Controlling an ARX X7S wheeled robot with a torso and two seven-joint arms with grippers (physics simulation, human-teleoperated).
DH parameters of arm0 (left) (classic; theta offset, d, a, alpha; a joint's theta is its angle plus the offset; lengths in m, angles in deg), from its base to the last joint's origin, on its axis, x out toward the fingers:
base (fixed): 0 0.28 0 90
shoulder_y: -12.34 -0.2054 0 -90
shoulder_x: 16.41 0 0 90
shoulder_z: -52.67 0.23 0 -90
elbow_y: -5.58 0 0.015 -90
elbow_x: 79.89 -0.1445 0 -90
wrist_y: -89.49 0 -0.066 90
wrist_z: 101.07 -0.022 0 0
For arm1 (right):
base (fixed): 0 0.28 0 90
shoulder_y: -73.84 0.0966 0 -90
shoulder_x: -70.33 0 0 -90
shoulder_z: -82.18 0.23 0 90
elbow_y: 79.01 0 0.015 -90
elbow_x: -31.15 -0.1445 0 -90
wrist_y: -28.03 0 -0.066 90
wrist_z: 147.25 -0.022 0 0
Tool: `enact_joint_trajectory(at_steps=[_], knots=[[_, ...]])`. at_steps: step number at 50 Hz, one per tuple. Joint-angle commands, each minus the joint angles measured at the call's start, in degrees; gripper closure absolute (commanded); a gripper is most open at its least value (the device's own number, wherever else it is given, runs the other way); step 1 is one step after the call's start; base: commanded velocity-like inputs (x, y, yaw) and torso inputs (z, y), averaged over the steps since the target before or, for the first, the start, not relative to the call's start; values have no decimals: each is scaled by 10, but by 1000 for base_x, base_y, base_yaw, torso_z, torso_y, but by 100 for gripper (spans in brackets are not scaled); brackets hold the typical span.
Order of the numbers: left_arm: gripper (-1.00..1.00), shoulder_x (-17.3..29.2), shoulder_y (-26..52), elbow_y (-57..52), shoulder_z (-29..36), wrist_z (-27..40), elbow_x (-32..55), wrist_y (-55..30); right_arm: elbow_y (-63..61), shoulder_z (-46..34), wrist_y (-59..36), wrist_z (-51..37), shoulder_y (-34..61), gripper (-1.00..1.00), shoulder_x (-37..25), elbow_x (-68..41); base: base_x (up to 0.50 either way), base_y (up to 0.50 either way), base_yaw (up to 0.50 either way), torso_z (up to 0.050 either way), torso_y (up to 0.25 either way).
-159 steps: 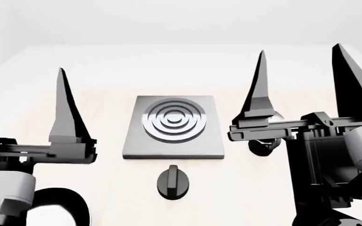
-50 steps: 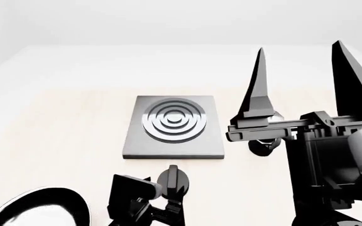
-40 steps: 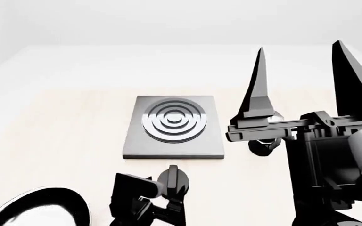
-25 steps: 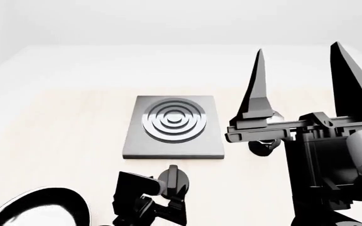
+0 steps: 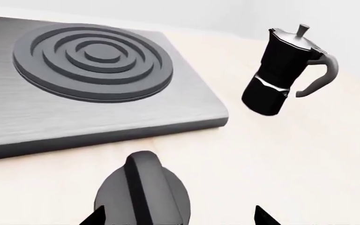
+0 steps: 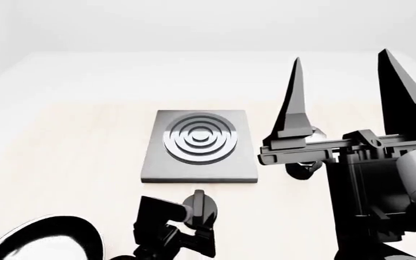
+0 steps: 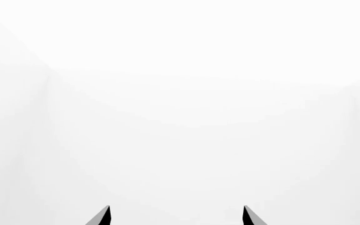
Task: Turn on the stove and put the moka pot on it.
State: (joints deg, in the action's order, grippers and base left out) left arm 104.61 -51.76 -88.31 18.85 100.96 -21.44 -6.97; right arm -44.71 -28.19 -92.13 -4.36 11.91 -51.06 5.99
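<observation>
Left gripper lines up on the stove knob

The step in hand looks like turning the knob [image 5: 141,194], which sits on the table [image 6: 71,146] just in front of the stove [image 6: 199,145]. To do it well, the left gripper [image 5: 176,216] should settle so its fingertips sit either side of the knob's raised ridge, squeeze firmly, then rotate about the knob's own centre so it does not slide across the table.

In the left wrist view only two dark fingertips show at the lower edge, set apart with the knob between them; the jaws stand spread and grip nothing yet. Whether a tip already touches the knob's rim cannot be told.

The right gripper [image 6: 345,97] hangs raised to the right of the stove, its two long fingers wide apart and empty.

The moka pot [image 5: 285,70] stands upright on the table, beside the stove's right edge and apart from it; in the head view it is mostly hidden behind the right arm
</observation>
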Motion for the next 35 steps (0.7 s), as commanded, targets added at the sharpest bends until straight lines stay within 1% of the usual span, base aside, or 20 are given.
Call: enact_joint_trajectory(at_steps=[1, 35], knots=[[-100, -10, 4, 19, 4, -9, -2, -3, 0, -4, -2, -2, 5, -100, -1, -2, 0, 0, 0, 0, 0], [-100, -51, 16, 97, 11, -42, -9, -1, 0, -11, 8, -9, 3, -100, -9, -4, 0, 0, 0, 0, 0]])
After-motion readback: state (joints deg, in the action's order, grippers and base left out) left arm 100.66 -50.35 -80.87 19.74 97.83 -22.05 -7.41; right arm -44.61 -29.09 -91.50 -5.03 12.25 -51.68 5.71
